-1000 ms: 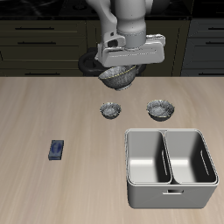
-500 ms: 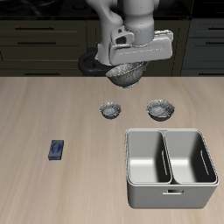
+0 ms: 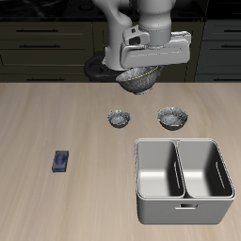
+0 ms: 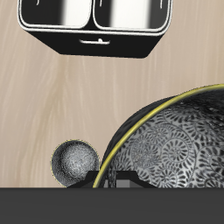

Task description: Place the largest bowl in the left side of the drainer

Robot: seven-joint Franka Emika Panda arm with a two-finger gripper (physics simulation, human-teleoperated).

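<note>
Gripper point(image 3: 143, 68) pinching rim of widest shiny grey-silver speckled bowl point(image 3: 139, 80), bowl hanging just beneath it, lifted above bench point(image 3: 56, 118); light-grey two-compartment metal drainer point(image 3: 184, 200) well apart, nearer bench front.

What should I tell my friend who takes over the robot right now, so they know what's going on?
Gripper: shut on the largest bowl, holding it in the air above the back of the table.
Drainer: sits near the table's front edge, both compartments empty.
Smallest bowl and mid-sized bowl: on the table between the lifted bowl and the drainer, untouched.
Done: largest bowl picked up.
Left: carry it over the drainer, lower it into the left side, open the gripper.
</note>
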